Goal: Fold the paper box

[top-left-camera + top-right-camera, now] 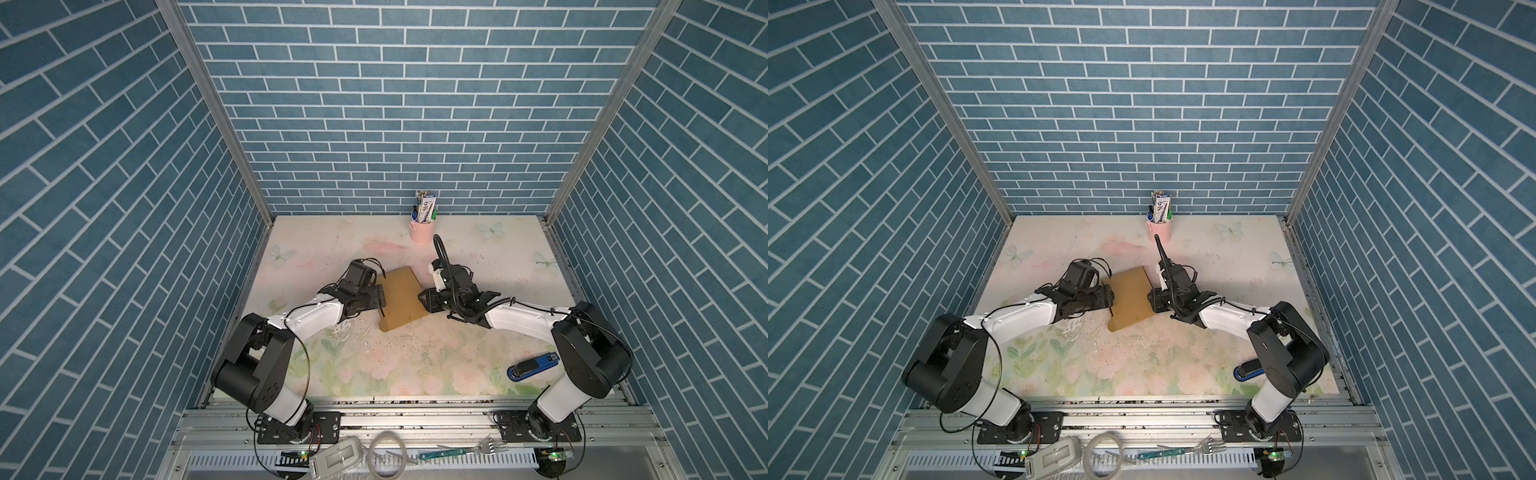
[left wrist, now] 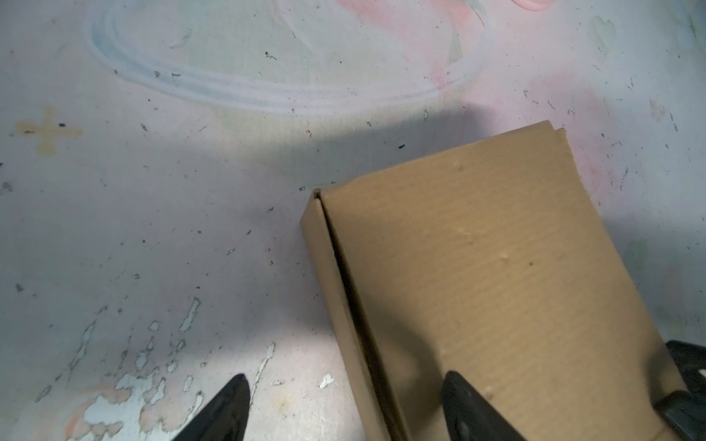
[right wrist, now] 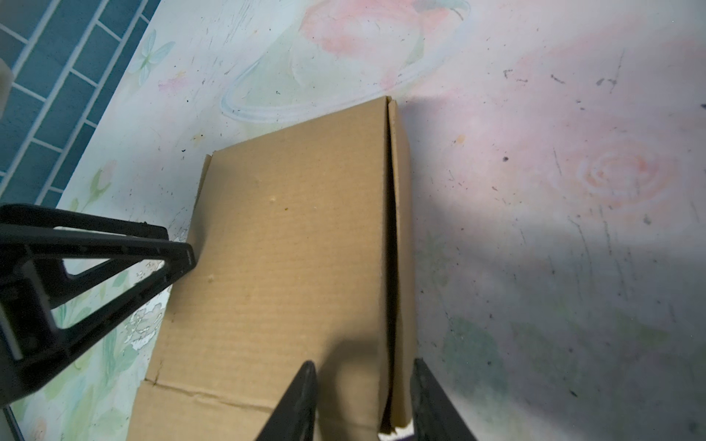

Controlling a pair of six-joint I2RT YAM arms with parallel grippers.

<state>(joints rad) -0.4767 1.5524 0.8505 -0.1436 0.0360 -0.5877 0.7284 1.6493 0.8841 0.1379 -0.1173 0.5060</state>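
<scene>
Paper box (image 1: 401, 297) lies at the middle of the surface (image 1: 415, 365), directly between the two arms and well clear of the back wall. Its long axis runs roughly from the near edge toward the back wall, as both top views show, so each arm meets a long side square-on. The box is shallow: a broad top panel is laid over it, with a dark gap between that panel and each side wall. Left end effector (image 2: 345, 374) stands spread wide astride the left side wall, one finger over the top panel and the other over bare surface, gripping nothing. Right end effector (image 3: 363, 362) straddles the right side wall the same way but with a narrower gap. The outer finger is just beside the wall and the inner one is apart from it, so no pinch is evident. Neither arm is nearer; both are at the box. At the near end a flap (image 3: 183, 416) lies out flat beyond a crease — judged the unfinished part. The coming move likely turns on the walls sitting between the fingers, so closing across the short axis should seat them.
</scene>
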